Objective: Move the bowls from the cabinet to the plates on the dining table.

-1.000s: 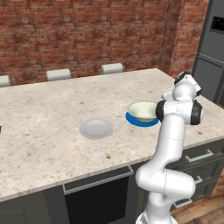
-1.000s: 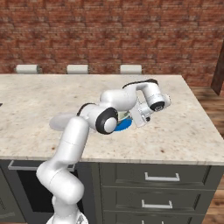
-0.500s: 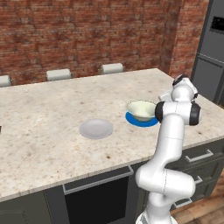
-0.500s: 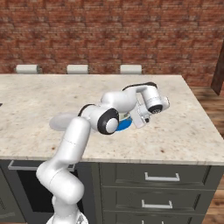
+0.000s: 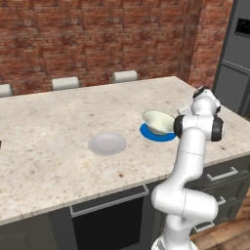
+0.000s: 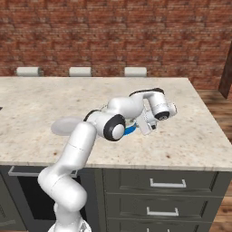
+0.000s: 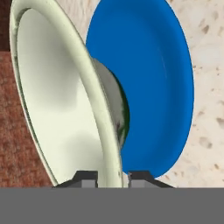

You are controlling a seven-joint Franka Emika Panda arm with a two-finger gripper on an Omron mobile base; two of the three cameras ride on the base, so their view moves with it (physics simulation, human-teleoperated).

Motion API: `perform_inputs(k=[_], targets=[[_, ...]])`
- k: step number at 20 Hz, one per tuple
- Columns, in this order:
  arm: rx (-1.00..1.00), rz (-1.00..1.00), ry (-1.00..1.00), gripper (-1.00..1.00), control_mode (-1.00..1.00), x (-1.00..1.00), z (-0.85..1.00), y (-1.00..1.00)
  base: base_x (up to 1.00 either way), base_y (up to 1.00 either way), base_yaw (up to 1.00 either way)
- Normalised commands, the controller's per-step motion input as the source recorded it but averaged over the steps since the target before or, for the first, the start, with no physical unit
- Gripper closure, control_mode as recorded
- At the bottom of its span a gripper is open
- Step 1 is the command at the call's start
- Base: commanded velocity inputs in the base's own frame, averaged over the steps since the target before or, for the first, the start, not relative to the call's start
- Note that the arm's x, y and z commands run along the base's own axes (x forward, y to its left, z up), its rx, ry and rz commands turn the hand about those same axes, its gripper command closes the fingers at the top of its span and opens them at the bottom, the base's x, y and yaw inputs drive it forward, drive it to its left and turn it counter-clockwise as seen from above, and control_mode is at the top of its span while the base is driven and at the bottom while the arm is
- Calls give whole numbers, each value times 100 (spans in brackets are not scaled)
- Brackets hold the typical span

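The cream-white bowl (image 5: 158,121) with the dark green foot sits on the blue plate (image 5: 157,135) at the right part of the dining table (image 5: 58,122). My gripper (image 7: 113,177) is at the bowl's right rim, and its fingertips (image 7: 89,178) are closed on that rim, gripping it. The hand (image 6: 147,126) hovers low over the tabletop, and the blue plate (image 6: 132,130) peeks out beside it. The pale grey plate (image 5: 107,143) lies bare to the left of the blue one. The cabinet and the reddish-brown bowl are out of view.
Three pale chair backs (image 5: 125,76) line the far edge of the table in front of a brick wall. A dark tall appliance unit (image 5: 234,53) stands to the right. The table's right edge (image 6: 213,122) is close to the hand.
The fingers still pinch the bowl's rim. The bowl stays on the blue plate and the arm has barely shifted.
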Motion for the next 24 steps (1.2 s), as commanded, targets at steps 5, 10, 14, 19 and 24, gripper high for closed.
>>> perform_inputs(k=[5,10,14,19,24], targets=[[0,0,-3,-100,-100,-5,23,-18,0,0,0],[0,0,-5,-100,-100,7,64,-2,0,0,0],[0,0,-3,-100,-100,2,87,-12,0,0,0],[-2,0,-8,-100,-100,-40,67,1,0,0,0],[-9,0,-24,-100,-100,-89,20,39,0,0,0]])
